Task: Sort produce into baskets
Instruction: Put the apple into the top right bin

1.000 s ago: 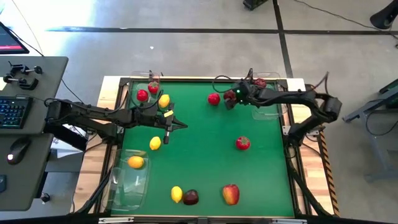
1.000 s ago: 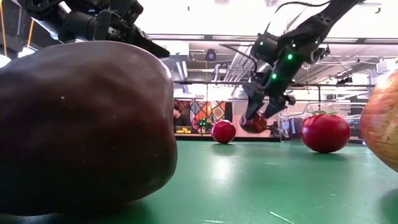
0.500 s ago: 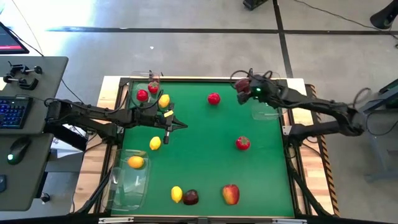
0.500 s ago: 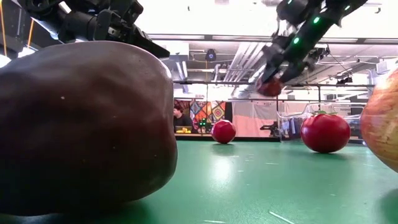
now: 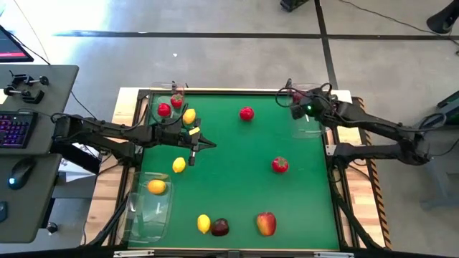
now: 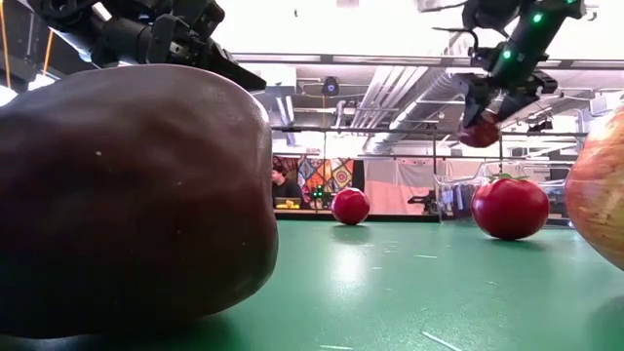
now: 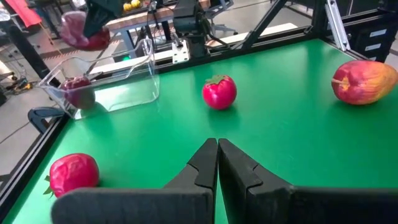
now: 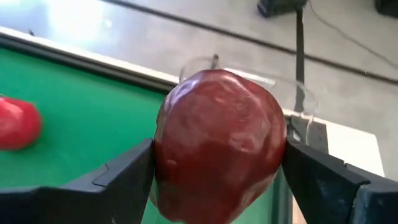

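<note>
Right gripper [image 5: 297, 102], clamping a dark red apple [image 8: 217, 146], has shifted from mid-table to above the clear basket [image 5: 305, 127]. Left gripper [image 5: 192, 159] is hovering clenched, empty.

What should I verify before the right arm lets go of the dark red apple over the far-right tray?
1. Grip: right gripper shut on the dark red apple, fingers on both sides. Ok.
2. Height: apple is carried clear above the table in the low view. Ok.
3. Position over the clear tray: gripper sits near its far end; whether it is exactly above the inside, cannot tell.
4. Tray contents: one dark red fruit already inside, with free space beside it. Ok.
5. Left gripper shut, parked mid-table, away from the tray. Ok.
</note>
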